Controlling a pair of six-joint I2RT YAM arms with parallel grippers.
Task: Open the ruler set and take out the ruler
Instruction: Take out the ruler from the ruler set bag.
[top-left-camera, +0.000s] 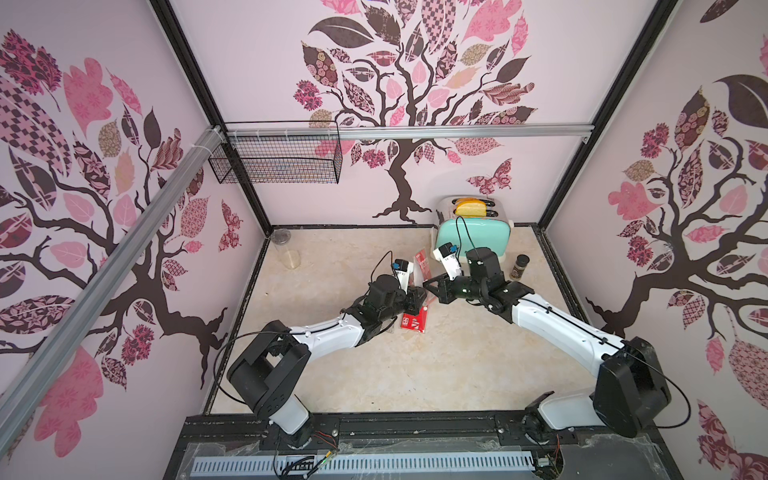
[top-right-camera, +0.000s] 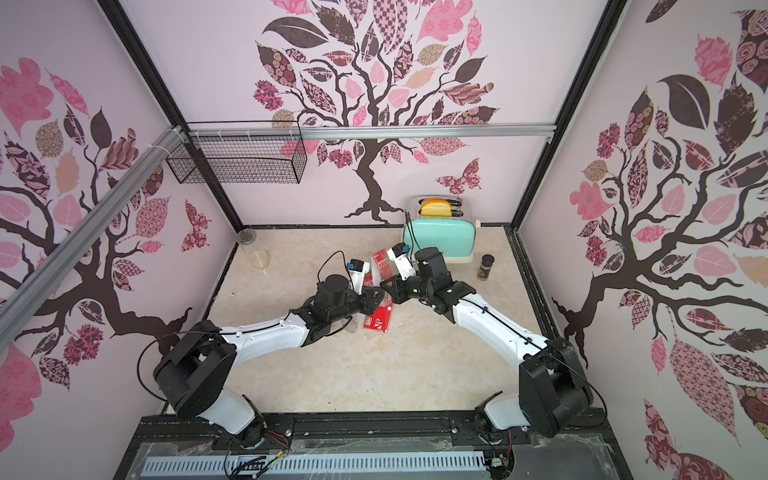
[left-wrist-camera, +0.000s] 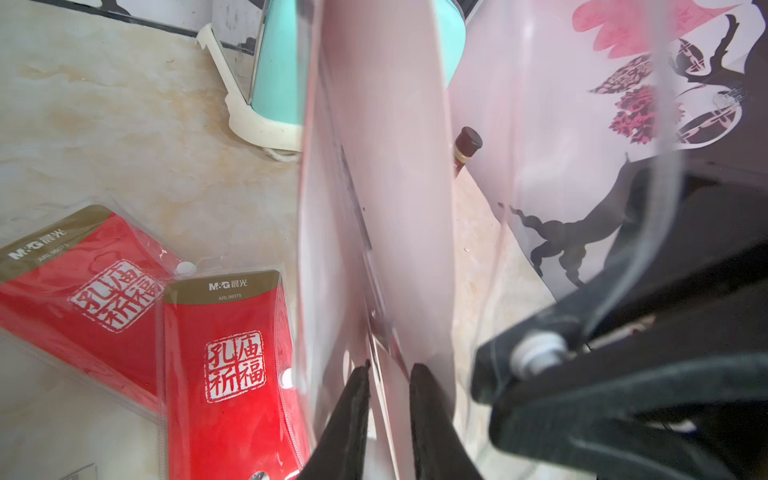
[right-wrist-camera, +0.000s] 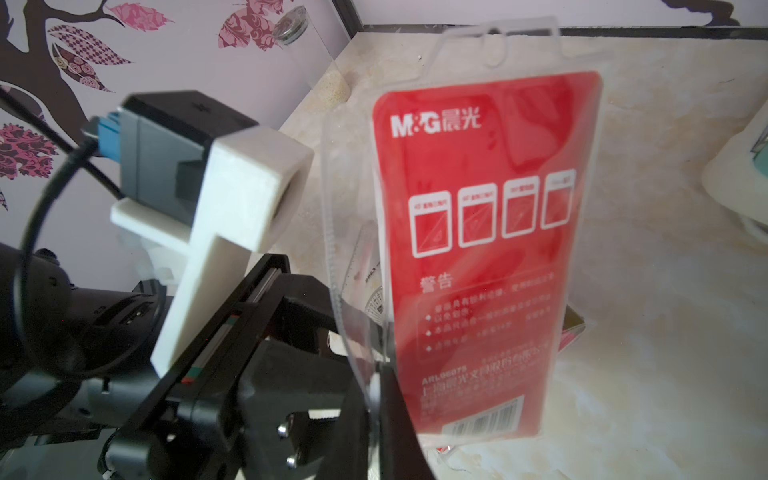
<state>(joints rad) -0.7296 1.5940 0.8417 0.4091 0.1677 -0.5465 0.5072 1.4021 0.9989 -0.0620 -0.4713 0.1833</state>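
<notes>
The ruler set (top-left-camera: 422, 268) (top-right-camera: 382, 266) is a clear plastic pouch with a red card, held upright above the table between both arms. In the right wrist view its red back (right-wrist-camera: 486, 249) faces the camera. My right gripper (right-wrist-camera: 380, 374) (top-left-camera: 429, 286) is shut on the pouch's clear flap near its lower end. My left gripper (left-wrist-camera: 390, 370) (top-left-camera: 417, 298) reaches inside the pouch from the other side. A thin clear ruler (left-wrist-camera: 376, 299) runs edge-on between its narrowly spaced fingers, beside the white inner face of the card (left-wrist-camera: 386, 166).
Two more red ruler sets (left-wrist-camera: 232, 353) (left-wrist-camera: 83, 282) lie on the table under the grippers, and a clear set square (top-right-camera: 351, 328) lies below the left arm. A mint toaster (top-left-camera: 473, 241), a spice jar (top-left-camera: 521, 266) and a glass jar (top-left-camera: 284, 249) stand at the back.
</notes>
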